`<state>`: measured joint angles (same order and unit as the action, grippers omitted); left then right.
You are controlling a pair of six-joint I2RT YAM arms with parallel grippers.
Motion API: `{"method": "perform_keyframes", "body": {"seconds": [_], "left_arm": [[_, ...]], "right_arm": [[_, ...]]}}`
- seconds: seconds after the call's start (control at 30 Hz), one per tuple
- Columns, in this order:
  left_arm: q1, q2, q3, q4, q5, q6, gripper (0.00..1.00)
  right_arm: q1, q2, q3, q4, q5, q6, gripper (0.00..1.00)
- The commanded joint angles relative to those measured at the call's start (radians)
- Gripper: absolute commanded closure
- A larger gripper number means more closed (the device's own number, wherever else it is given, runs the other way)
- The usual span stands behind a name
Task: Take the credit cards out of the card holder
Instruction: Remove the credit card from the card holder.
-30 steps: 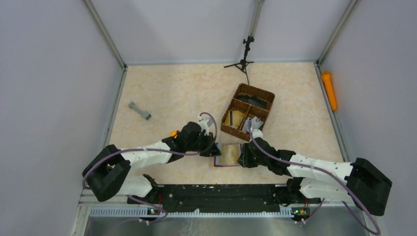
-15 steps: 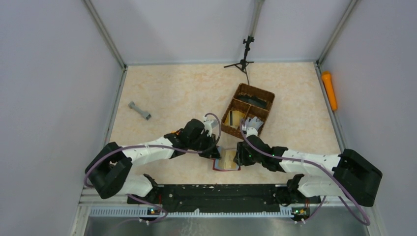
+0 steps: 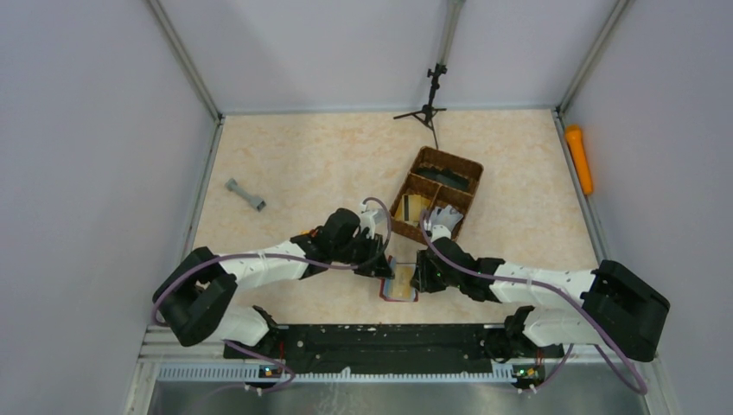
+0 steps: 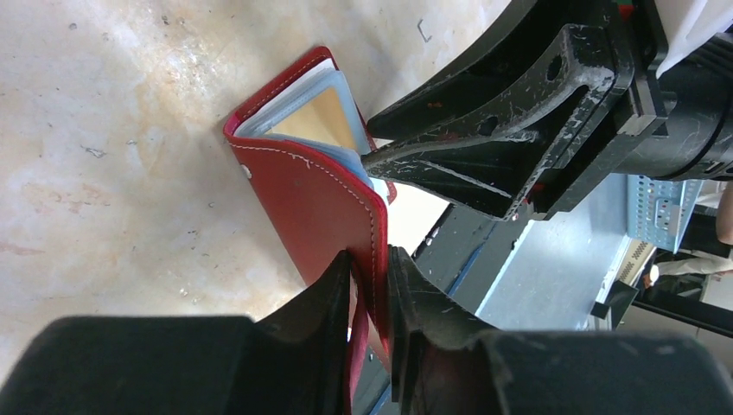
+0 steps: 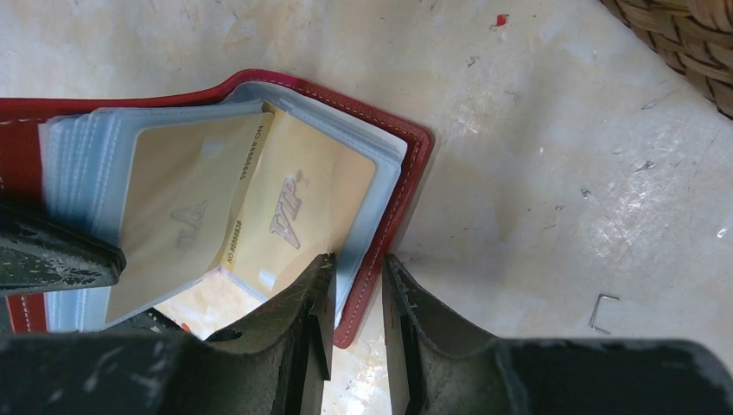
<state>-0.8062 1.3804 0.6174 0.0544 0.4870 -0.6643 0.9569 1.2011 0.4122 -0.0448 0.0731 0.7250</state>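
Pull apart evenly, the left gripper (image 4: pixel 370 259) clamped on one cover and the right gripper (image 5: pixel 356 278) closing on the other of the dark red folding card holder (image 4: pixel 302 199), baring the tan-gold credit cards (image 5: pixel 298 216) between them.

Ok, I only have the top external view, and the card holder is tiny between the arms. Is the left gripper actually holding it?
Observer: Yes. The left wrist view shows the left gripper pinched on one red cover of the card holder.
Operator: And the right one?
Observer: The right gripper is still closing on the edge of the opposite cover.
Operator: Any cards out yet?
Observer: No. Two tan-gold credit cards show inside the clear sleeves, one printed VIP.
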Motion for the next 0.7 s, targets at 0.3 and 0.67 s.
{"method": "perform_keyframes", "body": {"seconds": [0.3,0.67], "left_arm": [[-0.002,-0.004,-0.032,0.106,0.037,-0.019,0.79],[0.000,0.023,-0.066,0.206,0.086,-0.055,0.92]], "right_arm": [[-0.004,-0.026,-0.022,0.030,-0.041,0.010,0.76],[-0.003,-0.071,-0.032,0.038,-0.057,0.030,0.69]]}}
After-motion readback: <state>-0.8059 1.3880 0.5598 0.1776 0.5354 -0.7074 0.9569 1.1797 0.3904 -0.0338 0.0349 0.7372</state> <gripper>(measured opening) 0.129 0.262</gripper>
